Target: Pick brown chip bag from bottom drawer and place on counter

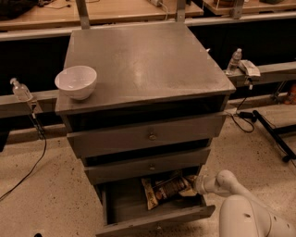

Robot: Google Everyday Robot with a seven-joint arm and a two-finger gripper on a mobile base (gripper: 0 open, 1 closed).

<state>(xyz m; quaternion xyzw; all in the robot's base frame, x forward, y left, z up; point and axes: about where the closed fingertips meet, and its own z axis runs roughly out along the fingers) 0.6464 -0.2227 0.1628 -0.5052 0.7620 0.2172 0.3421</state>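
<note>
The brown chip bag (165,190) lies tilted inside the open bottom drawer (152,221), towards its right side, dark brown with cream ends. My gripper (193,184) reaches into the drawer from the right, at the bag's right end, on the white arm (231,185). The counter (143,60) is the grey cabinet top above, with a white bowl (76,81) at its left front corner.
Two upper grey drawers (148,136) are slightly ajar above the bottom one. A long tan wooden bench (115,11) runs behind. Small bottles stand on side rails at left (21,90) and right (234,60). Cables lie on the speckled floor (37,185).
</note>
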